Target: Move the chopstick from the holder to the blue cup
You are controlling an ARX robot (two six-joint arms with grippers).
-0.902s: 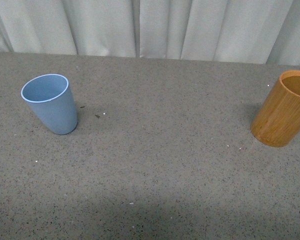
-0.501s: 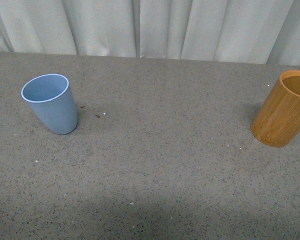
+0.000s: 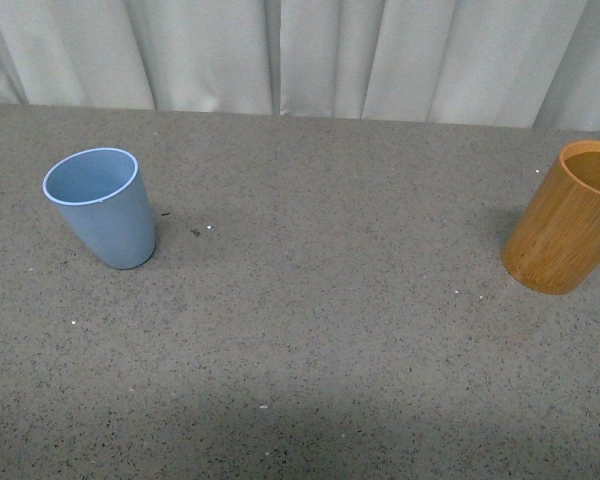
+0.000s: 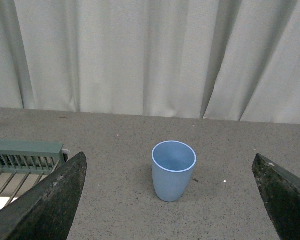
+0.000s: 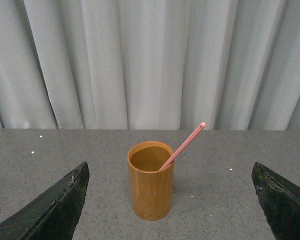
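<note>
The blue cup (image 3: 102,207) stands upright and empty at the left of the table; it also shows in the left wrist view (image 4: 173,170). The orange-brown holder (image 3: 567,219) stands at the right edge, also in the right wrist view (image 5: 150,180). One pink chopstick (image 5: 183,146) leans out of the holder in the right wrist view; it does not show in the front view. My left gripper (image 4: 172,210) is open, facing the cup from a distance. My right gripper (image 5: 172,210) is open, facing the holder from a distance. Neither arm shows in the front view.
The grey speckled table (image 3: 320,330) runs back to a white curtain (image 3: 300,55). A green slatted rack (image 4: 25,156) sits at the table's edge in the left wrist view.
</note>
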